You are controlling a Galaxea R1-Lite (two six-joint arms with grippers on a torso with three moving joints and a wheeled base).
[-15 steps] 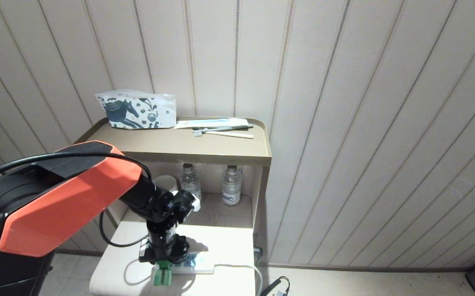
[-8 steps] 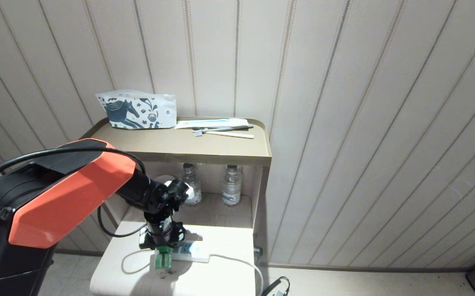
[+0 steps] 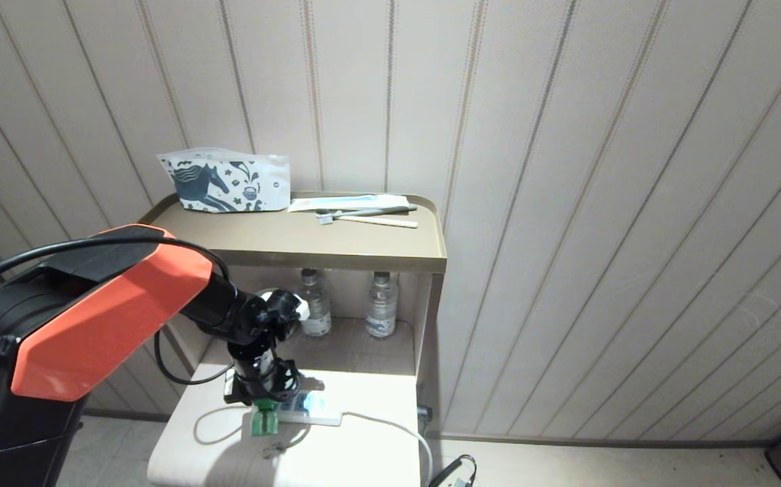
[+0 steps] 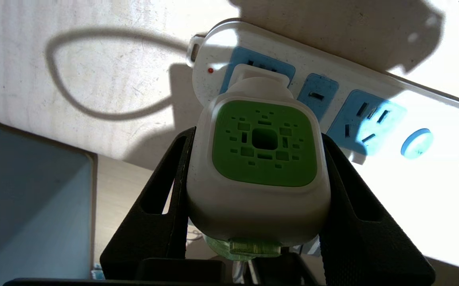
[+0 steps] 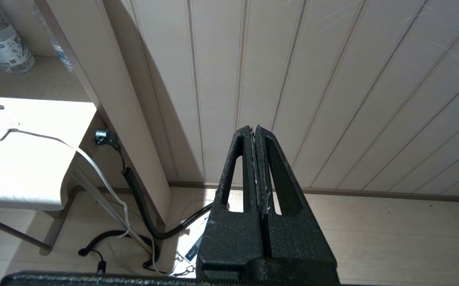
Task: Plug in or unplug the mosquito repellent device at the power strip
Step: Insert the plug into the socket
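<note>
Mosquito repellent device [image 4: 258, 178] clamped between left gripper [image 4: 259, 206] fingers, plug end seated against end socket of power strip [image 4: 344, 107] just beyond fingertips. Left arm bent steeply downward over white stool [image 3: 363, 453]. Right gripper [image 5: 256, 135] parked, fingers pressed together, empty.

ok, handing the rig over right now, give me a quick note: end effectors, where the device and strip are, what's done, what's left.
Left end effector: shut on the mosquito repellent device, over the low white table.
Right end effector: shut, empty, parked off to the side near the wall.
Device's plug end sits at the end socket of the power strip, next to the red indicator; whether it is fully seated can't be told.
Left: finish the plug or pull, then release.
</note>
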